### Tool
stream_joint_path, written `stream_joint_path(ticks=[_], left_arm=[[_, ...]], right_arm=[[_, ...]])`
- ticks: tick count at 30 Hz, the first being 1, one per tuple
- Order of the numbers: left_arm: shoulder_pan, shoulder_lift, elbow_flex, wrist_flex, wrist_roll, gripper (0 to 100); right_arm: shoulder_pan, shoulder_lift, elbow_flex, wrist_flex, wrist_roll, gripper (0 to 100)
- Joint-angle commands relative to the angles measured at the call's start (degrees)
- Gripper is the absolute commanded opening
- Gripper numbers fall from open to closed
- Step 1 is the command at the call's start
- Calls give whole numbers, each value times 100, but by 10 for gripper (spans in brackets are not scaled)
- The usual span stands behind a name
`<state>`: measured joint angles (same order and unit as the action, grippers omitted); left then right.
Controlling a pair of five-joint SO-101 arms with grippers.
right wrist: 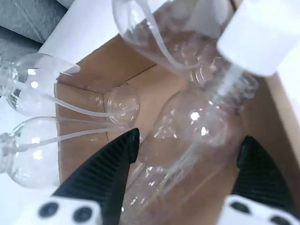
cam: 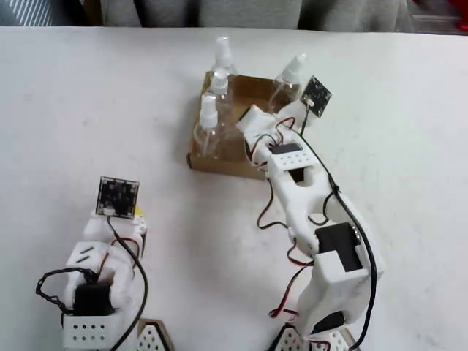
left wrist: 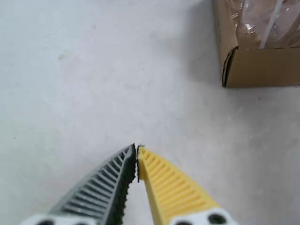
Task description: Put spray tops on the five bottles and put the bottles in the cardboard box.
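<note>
- Right gripper (right wrist: 190, 140) hangs over the cardboard box (right wrist: 93, 140), jaws spread wide.
- 1 clear bottle (right wrist: 187, 136) leans between the jaws inside the box, with its white spray top (right wrist: 262, 37) on. Pad contact is unclear, possibly none.
- High view: 4 capped upright bottles (cam: 210, 124) stand along the box's left side and far corner.
- Left gripper (left wrist: 137, 157) has its tips pressed together, holding nothing, low over the table (left wrist: 93, 70), well apart from the box.

White table (cam: 73, 110), grey fabric (cam: 241, 11) (beyond it)
</note>
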<state>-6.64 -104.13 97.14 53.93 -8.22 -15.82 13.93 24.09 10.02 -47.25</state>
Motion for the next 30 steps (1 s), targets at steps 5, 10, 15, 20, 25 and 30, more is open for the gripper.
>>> stream_joint_path(ticks=[5,10,15,20,25,30], left_arm=[[57,-75,-18,0,-62,24],[57,-75,-18,0,-62,24],[57,-75,-18,0,-62,24],[57,-75,-18,0,-62,24],[57,-75,-18,0,-62,24],[57,-75,-18,0,-62,24]], right_arm=[[57,198,-466,-119,-44,238],[110,330,-571,-110,-44,15],[207,330,-545,-84,-44,63],[338,330,-536,-84,-44,52],[409,321,-536,-75,-35,53],[409,48,-387,-22,-35,53]])
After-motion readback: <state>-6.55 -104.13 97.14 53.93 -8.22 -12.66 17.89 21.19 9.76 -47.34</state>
